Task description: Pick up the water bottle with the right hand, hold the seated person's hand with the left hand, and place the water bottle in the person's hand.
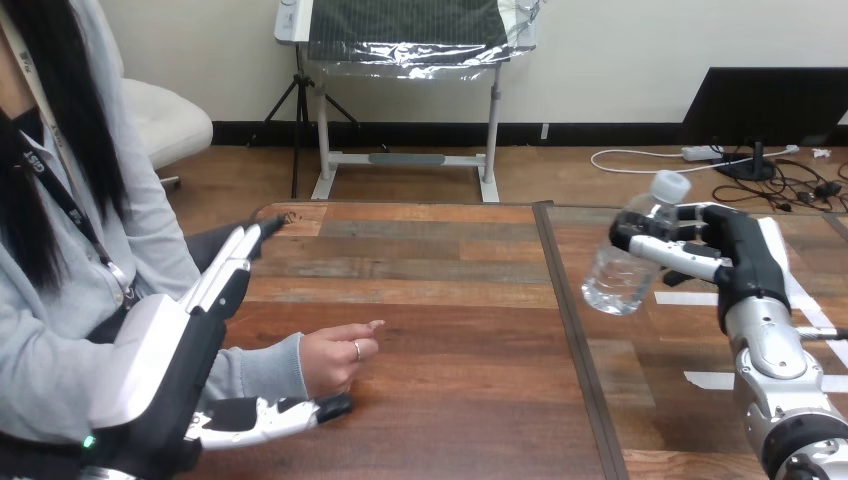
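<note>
Water bottle [625, 265]: clear and seemingly empty, with a white cap [668, 187], it sits in the grasp of the right hand [735, 255], whose fingers and thumb are curled round its upper body. It is well to the right of the person's hand [335, 358] and leans with its cap up and its base swung toward that hand. It looks to be lifted clear of the wooden table [450, 300], so the pick-up counts as done. The person's hand rests on the table, loosely curled, one finger pointing toward the bottle. The left hand [175, 360] stands just to the left of it, over the person's sleeve, with its fingers straight and spread upward. Its thumb reaches along just below the person's hand, touching it or nearly so. Nothing is curled round the person's hand, so the holding step is in hand but not made. By my reading, the next move calls for the left hand to close gently about the person's hand and turn it palm up. The right arm then has to carry the bottle across the gap and lower it into that palm.
</note>
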`<move>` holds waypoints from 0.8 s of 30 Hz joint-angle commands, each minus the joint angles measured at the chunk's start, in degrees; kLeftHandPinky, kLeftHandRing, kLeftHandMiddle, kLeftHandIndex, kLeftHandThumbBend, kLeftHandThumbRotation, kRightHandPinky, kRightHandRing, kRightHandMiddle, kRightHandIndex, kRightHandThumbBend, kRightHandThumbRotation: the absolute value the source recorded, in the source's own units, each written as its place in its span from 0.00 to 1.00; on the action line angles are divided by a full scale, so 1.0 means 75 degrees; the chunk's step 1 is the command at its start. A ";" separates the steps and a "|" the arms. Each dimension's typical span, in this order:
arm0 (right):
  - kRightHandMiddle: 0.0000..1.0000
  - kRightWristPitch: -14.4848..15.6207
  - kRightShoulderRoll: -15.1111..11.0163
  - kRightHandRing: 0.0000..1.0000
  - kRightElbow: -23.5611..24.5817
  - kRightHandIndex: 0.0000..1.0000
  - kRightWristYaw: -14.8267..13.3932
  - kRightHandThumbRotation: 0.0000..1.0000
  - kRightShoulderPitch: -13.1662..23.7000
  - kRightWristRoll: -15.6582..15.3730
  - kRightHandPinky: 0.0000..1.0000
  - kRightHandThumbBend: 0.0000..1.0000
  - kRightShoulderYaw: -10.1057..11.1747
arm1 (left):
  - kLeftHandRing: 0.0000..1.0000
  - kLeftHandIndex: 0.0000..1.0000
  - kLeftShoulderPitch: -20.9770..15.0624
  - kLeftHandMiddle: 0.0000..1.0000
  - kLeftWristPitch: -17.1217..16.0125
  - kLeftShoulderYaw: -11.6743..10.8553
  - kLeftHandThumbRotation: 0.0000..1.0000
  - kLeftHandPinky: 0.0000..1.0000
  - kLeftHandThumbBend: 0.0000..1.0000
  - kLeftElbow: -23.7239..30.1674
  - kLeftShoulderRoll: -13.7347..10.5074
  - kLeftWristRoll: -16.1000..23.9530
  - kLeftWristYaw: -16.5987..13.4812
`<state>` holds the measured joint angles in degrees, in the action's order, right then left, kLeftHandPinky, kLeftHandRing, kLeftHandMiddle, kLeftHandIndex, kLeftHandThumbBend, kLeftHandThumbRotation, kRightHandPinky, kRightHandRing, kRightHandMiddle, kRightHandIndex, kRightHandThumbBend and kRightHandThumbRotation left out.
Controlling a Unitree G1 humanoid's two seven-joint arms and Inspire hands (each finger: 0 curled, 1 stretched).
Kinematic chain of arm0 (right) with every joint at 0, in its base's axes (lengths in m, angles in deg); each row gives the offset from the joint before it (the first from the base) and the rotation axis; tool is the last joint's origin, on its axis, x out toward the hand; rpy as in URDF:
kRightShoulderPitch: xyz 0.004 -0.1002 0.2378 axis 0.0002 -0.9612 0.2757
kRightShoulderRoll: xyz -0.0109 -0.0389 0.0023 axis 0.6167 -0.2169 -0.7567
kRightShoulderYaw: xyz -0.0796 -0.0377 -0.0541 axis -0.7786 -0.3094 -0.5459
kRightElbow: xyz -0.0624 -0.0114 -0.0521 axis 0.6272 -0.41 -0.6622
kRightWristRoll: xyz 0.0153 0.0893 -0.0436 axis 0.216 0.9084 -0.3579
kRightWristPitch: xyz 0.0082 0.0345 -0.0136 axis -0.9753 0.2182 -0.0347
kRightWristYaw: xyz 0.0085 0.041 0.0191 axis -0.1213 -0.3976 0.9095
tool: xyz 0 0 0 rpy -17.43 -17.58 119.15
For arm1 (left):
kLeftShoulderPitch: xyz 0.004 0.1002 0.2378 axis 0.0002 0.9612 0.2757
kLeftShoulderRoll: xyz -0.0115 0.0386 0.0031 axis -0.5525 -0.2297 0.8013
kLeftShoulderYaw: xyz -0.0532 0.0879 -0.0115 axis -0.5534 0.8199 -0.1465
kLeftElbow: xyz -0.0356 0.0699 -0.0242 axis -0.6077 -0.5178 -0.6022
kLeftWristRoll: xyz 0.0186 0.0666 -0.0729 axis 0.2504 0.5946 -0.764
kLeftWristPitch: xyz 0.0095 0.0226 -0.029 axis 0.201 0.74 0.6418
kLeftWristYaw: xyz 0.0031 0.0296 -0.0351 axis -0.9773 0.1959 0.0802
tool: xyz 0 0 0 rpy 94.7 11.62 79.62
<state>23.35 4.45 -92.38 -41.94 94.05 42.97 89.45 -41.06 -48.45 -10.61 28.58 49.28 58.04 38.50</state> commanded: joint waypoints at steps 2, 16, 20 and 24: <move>0.43 -0.0473 0.0047 0.35 0.0619 0.49 0.0187 0.00 0.0718 0.0180 0.31 0.79 0.0025 | 0.84 0.89 -0.0518 0.89 0.0332 -0.0049 0.32 0.74 1.00 0.0233 -0.0541 0.0325 -0.0214; 0.42 -0.0739 0.0180 0.35 0.0805 0.47 0.0466 0.00 0.0649 0.0230 0.29 0.80 -0.0048 | 0.78 0.80 -0.1039 0.79 0.0926 0.0098 0.19 0.71 1.00 -0.0024 -0.1520 0.0528 -0.0058; 0.42 -0.0872 0.0187 0.34 0.0838 0.47 0.0471 0.00 0.0618 0.0159 0.29 0.79 -0.0123 | 0.76 0.78 -0.1165 0.77 0.1136 0.0183 0.16 0.70 1.00 -0.0029 -0.1765 0.0560 0.0106; 0.42 -0.0961 0.0222 0.34 0.0892 0.47 0.0578 0.00 0.0604 0.0212 0.29 0.79 -0.0121 | 0.74 0.76 -0.1372 0.75 0.1126 0.0291 0.14 0.69 1.00 -0.0251 -0.2028 0.0478 0.0240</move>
<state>19.54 5.86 -89.82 -38.23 94.05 43.92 88.94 -45.82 -40.16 -10.19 27.32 37.60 61.58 39.38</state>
